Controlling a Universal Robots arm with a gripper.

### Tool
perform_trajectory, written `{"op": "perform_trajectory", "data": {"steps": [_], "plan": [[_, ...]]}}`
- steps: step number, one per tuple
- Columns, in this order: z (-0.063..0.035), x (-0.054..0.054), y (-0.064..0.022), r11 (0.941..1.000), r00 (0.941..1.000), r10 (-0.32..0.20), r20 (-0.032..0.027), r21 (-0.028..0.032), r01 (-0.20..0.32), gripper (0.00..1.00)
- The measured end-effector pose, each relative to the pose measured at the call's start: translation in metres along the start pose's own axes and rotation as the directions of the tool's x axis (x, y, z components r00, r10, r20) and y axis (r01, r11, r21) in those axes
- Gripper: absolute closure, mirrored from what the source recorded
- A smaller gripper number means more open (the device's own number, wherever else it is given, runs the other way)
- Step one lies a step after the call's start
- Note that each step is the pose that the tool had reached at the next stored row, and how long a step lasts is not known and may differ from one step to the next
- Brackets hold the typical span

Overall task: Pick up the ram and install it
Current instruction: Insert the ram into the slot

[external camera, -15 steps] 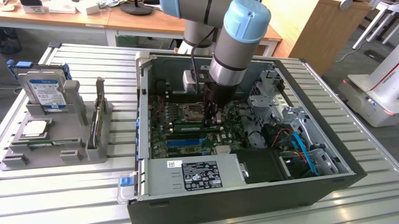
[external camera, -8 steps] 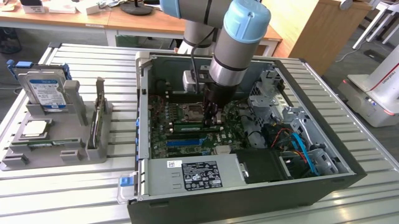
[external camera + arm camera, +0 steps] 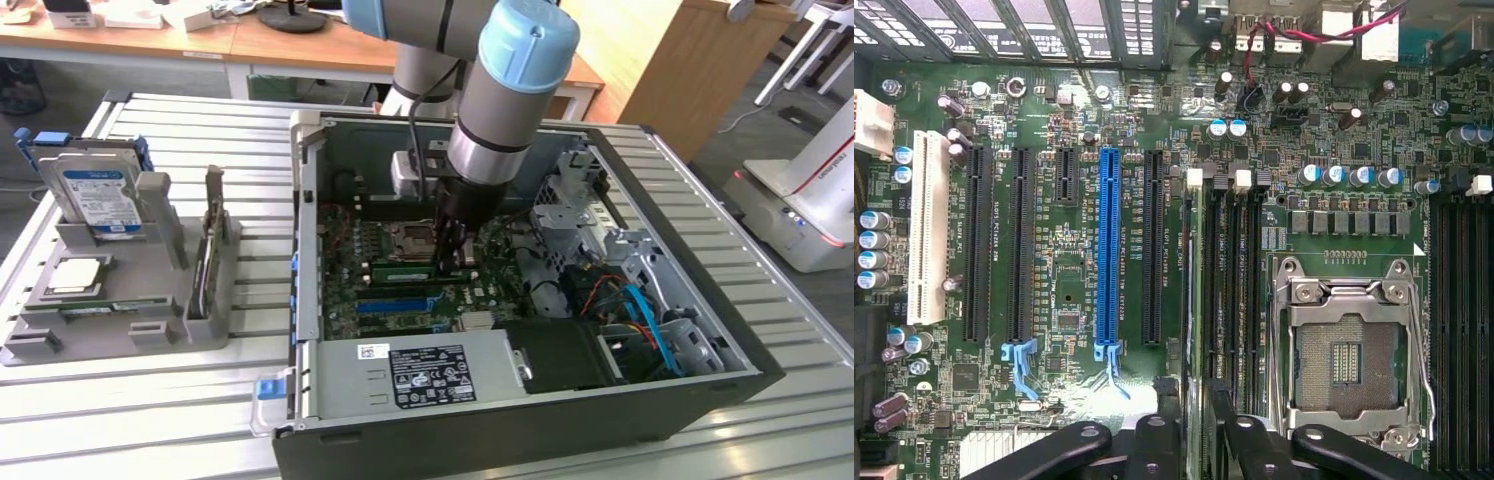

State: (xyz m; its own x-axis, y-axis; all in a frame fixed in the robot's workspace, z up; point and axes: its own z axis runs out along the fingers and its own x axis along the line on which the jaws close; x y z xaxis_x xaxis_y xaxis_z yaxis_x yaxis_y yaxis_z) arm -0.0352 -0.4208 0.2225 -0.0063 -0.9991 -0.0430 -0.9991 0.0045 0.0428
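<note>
the pick-up looks done and the install close to finished: the ram (image 3: 1199,330) stands on edge in 1 of the 4 memory slots beside the empty cpu socket (image 3: 1349,350), inside the open computer case (image 3: 747,370). in the exterior view that is just right of the frame's centre, directly under the gripper (image 3: 454,262). the jaws stand slightly apart, 1 on each side of the stick, and do not seem to pinch it. i judge that what is left is small. whether the stick is pressed fully home and its white end clips are latched, i cannot tell.

the ram shows edge-on as a long, thin green strip, upright and in line with its slot, running parallel to the 3 empty black slots next to it. on the grey tray (image 3: 34,345) at the exterior view's left, the hard drive (image 3: 100,195) and the silver processor chip (image 3: 78,275) sit untouched.
</note>
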Motion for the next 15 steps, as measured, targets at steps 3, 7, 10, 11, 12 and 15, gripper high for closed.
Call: {"op": "perform_trajectory", "data": {"steps": [3,7,10,11,12,15], "plan": [[-0.0038,0.000,0.0001,1.0000,1.0000,0.000,0.0002,0.0000,0.000,0.75],[-0.0132,-0.001,0.0002,1.0000,1.0000,0.000,0.0004,0.0001,0.000,0.75],[-0.0213,-0.001,0.0000,1.0000,1.0000,0.000,0.0004,0.0000,0.000,0.75],[-0.0242,-0.001,-0.0001,1.0000,1.0000,0.000,0.0004,0.0000,0.000,0.75],[-0.0270,-0.001,-0.0002,1.0000,1.0000,0.000,0.0004,0.0000,0.000,0.75],[-0.0347,-0.002,-0.0002,1.0000,1.0000,0.000,0.0004,0.0000,0.000,0.75]]}}
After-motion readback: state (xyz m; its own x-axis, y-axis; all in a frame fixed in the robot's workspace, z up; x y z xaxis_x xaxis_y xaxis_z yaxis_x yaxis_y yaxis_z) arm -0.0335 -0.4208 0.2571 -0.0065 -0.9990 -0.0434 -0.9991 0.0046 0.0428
